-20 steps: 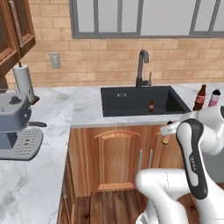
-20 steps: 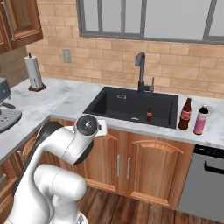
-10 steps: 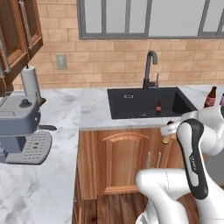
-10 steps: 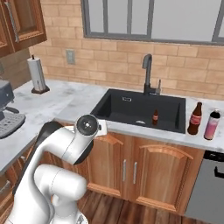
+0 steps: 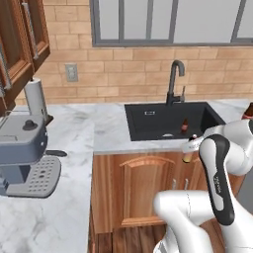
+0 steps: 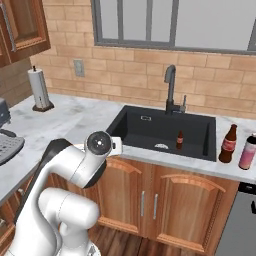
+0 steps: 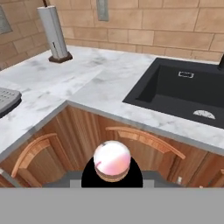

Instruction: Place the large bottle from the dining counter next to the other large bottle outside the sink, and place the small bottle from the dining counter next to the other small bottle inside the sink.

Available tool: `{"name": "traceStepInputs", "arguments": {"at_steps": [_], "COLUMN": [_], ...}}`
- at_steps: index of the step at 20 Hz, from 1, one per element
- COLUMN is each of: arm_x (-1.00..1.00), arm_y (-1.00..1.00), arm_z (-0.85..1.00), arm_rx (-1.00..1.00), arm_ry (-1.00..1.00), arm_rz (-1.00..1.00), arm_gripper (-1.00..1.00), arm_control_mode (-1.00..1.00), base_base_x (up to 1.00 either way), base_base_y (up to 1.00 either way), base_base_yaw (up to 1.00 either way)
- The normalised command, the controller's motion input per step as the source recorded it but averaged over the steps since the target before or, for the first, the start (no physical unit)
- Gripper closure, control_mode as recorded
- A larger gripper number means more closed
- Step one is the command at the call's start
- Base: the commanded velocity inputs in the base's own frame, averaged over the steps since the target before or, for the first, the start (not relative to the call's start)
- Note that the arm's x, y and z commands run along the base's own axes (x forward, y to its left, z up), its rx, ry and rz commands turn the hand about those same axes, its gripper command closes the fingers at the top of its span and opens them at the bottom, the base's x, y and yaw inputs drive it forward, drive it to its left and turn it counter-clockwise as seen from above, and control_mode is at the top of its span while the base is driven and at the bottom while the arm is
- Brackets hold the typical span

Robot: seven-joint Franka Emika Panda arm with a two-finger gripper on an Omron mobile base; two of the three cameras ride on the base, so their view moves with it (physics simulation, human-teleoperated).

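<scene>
Between the fingers [image 7: 112,181], gripped end-on, the small bottle [image 7: 112,161], before the sink [image 7: 175,94].

An L-shaped marble counter [image 6: 75,117] runs along the brick wall over wooden cabinets. A black sink [image 6: 165,131] is sunk into it, with a small bottle [image 6: 179,139] standing inside. At 3 o'clock of the sink, on the marble, a brown bottle [image 6: 228,144] and a pink bottle [image 6: 247,151] stand side by side. A paper towel roll [image 6: 38,89] stands at the wall end, and a coffee machine [image 5: 25,153] sits on the near leg.
</scene>
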Motion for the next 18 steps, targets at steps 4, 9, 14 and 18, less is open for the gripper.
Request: {"name": "traceStepInputs", "arguments": {"at_steps": [4, 9, 14, 18], "arm_x": [0.00, 0.00, 0.00, 0.00], "arm_y": [0.00, 0.00, 0.00, 0.00], "arm_z": [0.00, 0.00, 0.00, 0.00], "arm_rx": [0.00, 0.00, 0.00, 0.00], "arm_ry": [0.00, 0.00, 0.00, 0.00], "arm_rz": [0.00, 0.00, 0.00, 0.00], "arm_gripper": [1.00, 1.00, 1.00, 1.00], "arm_control_mode": [1.00, 1.00, 1.00, 1.00], "base_base_x": [0.42, 0.37, 0.37, 0.36], "base_base_y": [0.05, 0.03, 0.00, 0.00], "base_base_yaw": [0.00, 0.01, 0.01, 0.01]}}
